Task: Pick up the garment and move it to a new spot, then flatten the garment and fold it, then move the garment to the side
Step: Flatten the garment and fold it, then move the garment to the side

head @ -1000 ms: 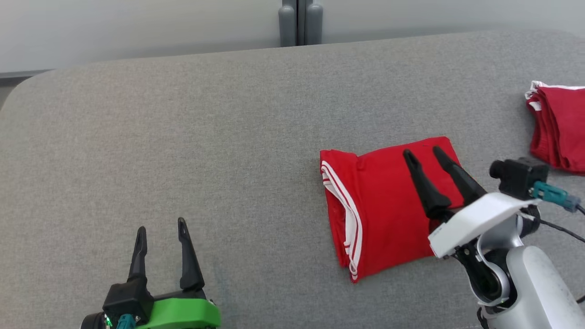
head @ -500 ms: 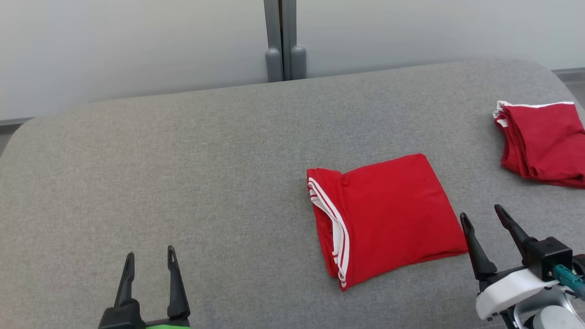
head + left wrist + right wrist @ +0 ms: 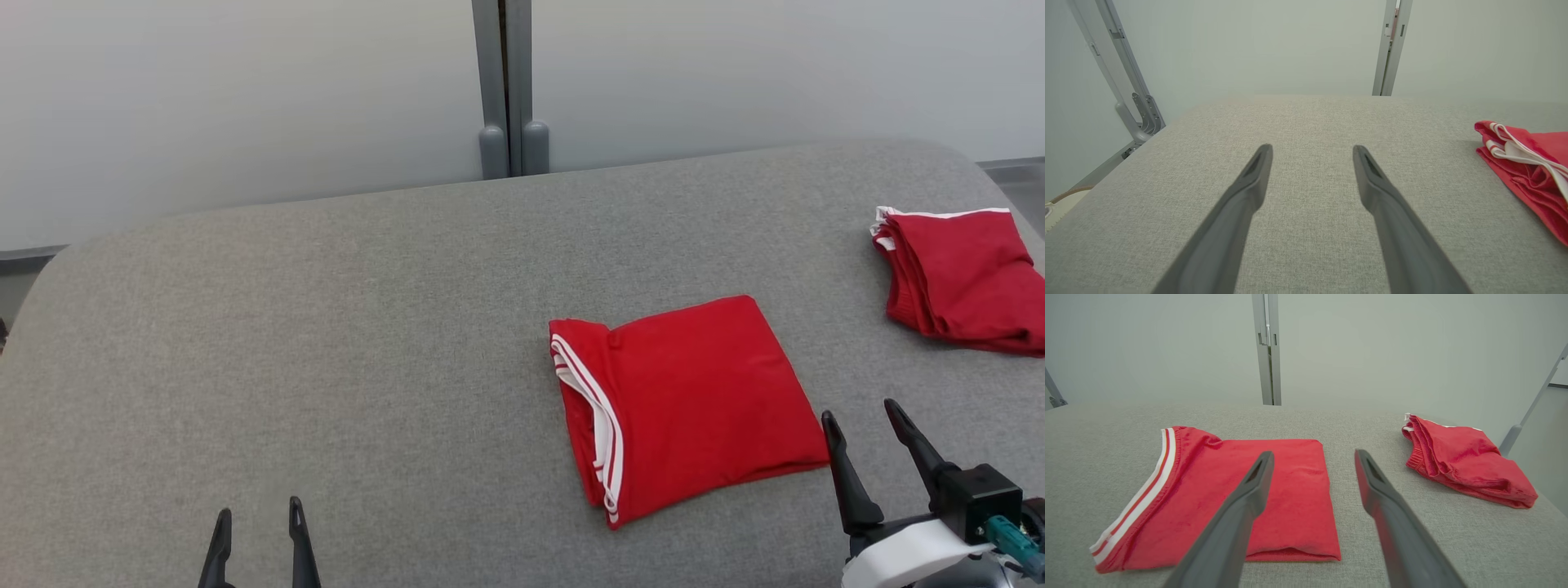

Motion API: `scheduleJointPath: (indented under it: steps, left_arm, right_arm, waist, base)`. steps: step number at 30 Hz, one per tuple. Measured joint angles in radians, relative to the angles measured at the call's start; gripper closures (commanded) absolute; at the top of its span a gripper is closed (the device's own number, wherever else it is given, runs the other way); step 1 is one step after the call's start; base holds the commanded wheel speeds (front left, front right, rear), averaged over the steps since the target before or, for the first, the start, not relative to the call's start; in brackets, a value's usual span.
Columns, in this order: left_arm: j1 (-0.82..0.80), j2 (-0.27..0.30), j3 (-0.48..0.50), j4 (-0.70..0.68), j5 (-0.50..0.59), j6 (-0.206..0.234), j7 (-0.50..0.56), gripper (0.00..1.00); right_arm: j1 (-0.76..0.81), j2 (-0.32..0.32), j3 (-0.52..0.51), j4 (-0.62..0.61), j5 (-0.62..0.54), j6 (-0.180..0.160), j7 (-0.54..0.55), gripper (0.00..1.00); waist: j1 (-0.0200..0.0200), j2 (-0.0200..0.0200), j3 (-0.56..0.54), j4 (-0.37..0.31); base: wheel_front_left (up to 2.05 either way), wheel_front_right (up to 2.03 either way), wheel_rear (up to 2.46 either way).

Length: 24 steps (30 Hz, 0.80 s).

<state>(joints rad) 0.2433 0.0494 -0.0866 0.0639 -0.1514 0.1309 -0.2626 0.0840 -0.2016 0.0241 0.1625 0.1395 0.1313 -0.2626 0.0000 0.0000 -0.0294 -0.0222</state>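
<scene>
Reviewing the last second, I find the right tool (image 3: 859, 411) has drawn back off the garment (image 3: 686, 404), which it stood over a second ago. It now sits just beside the garment's near right corner, fingers spread and holding nothing. The left tool (image 3: 259, 508) is low at the left, likewise spread and empty, well apart from the cloth. The whole head view has also shifted; I put that down to the camera, not to the things.

The garment lies right of centre on the desk (image 3: 326, 327), folded into a flat rectangle with its white-striped edge to the left. In my judgement the fold is finished and let go, and what remains is moving the garment to the side.

A second garment (image 3: 963, 278), also red and more loosely folded, lies at the desk's far right edge, well apart from the first. A grey post (image 3: 506, 90) stands behind the far edge. Nothing lies between the garment and the bare left stretch of the desk. The right side is partly taken, so a move that way would have to stop short of the second garment. A lift by one corner could open the fold.
</scene>
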Motion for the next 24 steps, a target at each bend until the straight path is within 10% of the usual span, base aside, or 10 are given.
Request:
scheduleJointPath:
  steps: [24]
  left_arm:
    - [0.026,0.000,-0.018,-0.032,-0.017,0.012,0.000,0.00]
  right_arm:
    - [-0.125,-0.035,0.087,0.055,0.141,0.000,0.004,0.00]
  waist:
    - [0.0000,0.0000,0.024,0.021]
  base:
    - [0.00,0.00,0.00]
